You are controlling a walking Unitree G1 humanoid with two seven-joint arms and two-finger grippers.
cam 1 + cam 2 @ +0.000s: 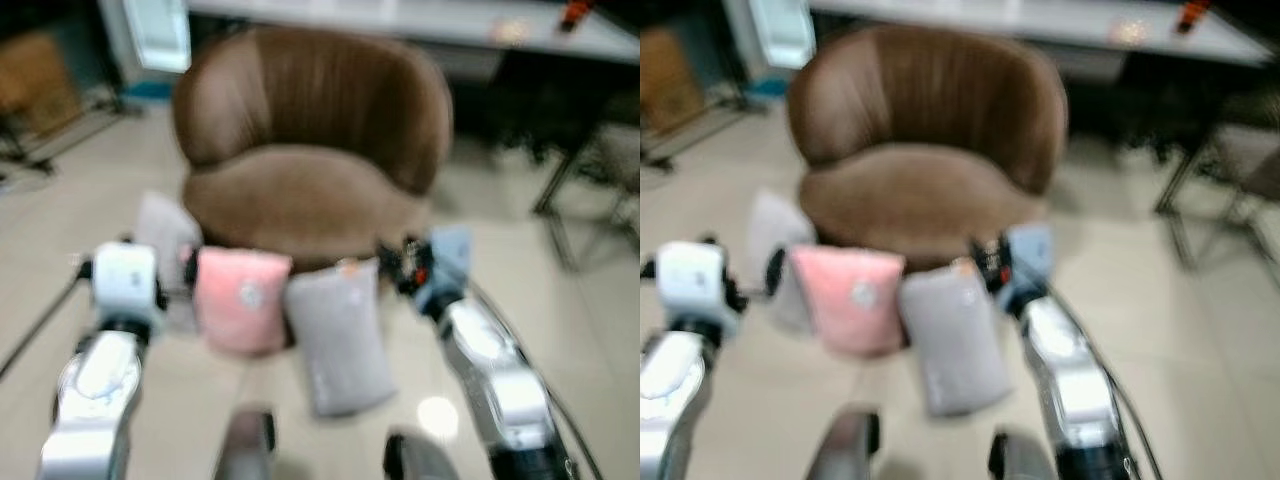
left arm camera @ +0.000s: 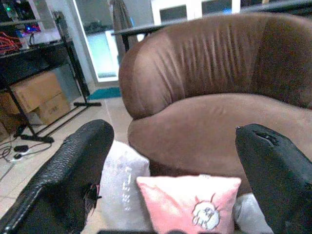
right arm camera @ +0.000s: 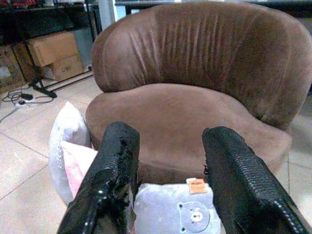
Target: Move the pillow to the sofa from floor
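Currently the approach is judged to be in hand; no pillow has been lifted yet. The right gripper [image 3: 168, 175] is held released, its two fingers spread wide with nothing between them, and the grey pillow [image 3: 178, 209] lies just below and ahead of its tips, leaning on the floor against the front of the brown sofa [image 3: 195, 97]. The left gripper [image 2: 170, 180] is likewise released and empty; the pink pillow [image 2: 192, 204] sits directly ahead of it between the spread fingers, with a white pillow [image 2: 122, 185] just beside that, toward the gripper's outer side. The pale blue shape at the right gripper is part of its own housing. The sofa seat is bare and lies above and beyond both grippers.

The head views are blurred, so contact cannot be confirmed from them. For the grasp, the chosen gripper should be lowered until the pillow's upper edge is well between the fingers, then closed firmly on the soft bulk rather than on a corner. The lift should be carried clear of the seat's front lip before release, as the neighbouring pillows touch and may be dragged along.
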